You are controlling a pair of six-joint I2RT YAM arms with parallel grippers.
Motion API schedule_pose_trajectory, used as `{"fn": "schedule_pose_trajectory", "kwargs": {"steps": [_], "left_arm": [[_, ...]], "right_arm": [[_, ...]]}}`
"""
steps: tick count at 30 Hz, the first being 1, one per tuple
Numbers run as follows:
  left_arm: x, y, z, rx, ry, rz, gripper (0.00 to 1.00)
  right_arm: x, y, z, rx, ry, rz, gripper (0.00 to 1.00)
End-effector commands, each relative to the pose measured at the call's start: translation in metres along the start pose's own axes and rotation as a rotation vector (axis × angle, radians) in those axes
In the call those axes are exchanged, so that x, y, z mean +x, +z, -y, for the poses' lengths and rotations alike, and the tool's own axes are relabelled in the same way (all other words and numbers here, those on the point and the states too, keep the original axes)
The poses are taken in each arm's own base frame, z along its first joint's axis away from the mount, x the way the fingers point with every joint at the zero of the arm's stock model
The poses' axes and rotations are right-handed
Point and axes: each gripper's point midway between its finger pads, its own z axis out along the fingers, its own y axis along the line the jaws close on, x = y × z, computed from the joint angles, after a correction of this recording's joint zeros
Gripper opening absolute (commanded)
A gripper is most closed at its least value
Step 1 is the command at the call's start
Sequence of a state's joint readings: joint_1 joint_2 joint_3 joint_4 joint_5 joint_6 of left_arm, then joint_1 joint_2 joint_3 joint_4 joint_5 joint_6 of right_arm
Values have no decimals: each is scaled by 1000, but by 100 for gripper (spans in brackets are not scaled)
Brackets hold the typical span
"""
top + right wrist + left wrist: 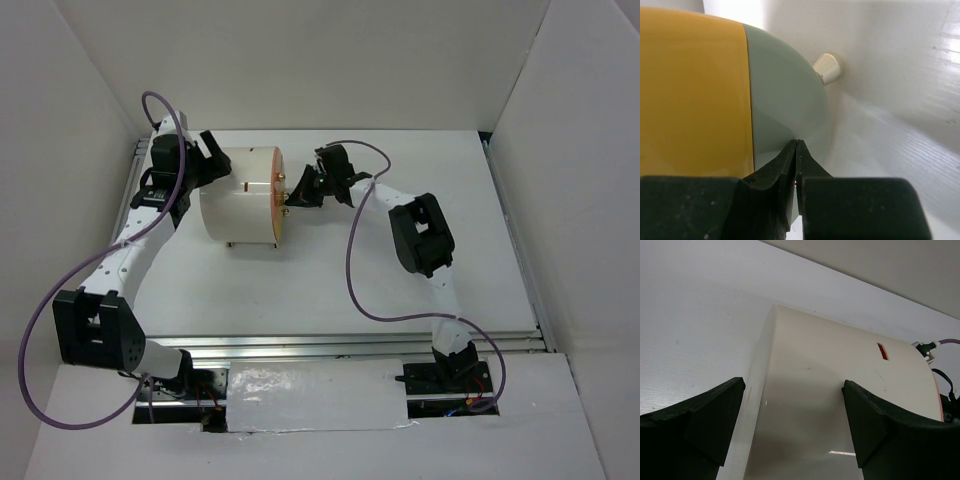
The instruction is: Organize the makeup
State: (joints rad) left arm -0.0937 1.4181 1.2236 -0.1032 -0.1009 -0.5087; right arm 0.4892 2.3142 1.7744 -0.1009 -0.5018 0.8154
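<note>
Orange drawer front [277,200] — working at it with right gripper [796,150] pinched shut, left gripper [794,385] spread wide behind cream box [238,195]; right gripper probably backing away next.

Makeup: none seen in any view. Sole related object is cream cylindrical box [238,195], lying on side, back-left of centre, orange end face [277,190] turned right. Whether makeup inside, can't tell.
</note>
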Motion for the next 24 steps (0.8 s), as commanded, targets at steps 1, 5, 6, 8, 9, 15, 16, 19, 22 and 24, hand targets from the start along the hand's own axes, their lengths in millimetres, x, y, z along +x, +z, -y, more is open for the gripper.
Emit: {"fn": "schedule_pose_trajectory", "kwargs": {"steps": [1,5,6,8,9,15,16,19,22,24], "left_arm": [[0,-7,4,7,-7,6,94],[0,-9,6,9,-5,8,94],[-1,-9,6,7,-4,11,95],[-5,-12,2,-24,-5,17,97],[-8,-14,0,-38,-6,22,98],[-47,-41,-1,-106,2,81,99],[-59,-52,-2,-128,4,95,99],[-93,-78,6,-131,9,153,99],[-110,-109,8,-138,37,167,99],[-109,-131,8,-125,50,152,99]], "right_arm": [[-6,7,-31,-118,-20,6,10],[-3,10,-31,-141,-15,-2,10],[-7,7,-32,-130,-28,10,10],[-12,1,-13,-20,-15,50,11],[-23,-17,-25,-14,-32,99,12],[-58,-103,-4,93,-57,278,47],[-63,-116,-4,129,-81,307,64],[-77,-177,-16,242,-185,419,99],[-70,-247,-36,334,-283,514,100],[-54,-305,-49,399,-337,594,100]]}}
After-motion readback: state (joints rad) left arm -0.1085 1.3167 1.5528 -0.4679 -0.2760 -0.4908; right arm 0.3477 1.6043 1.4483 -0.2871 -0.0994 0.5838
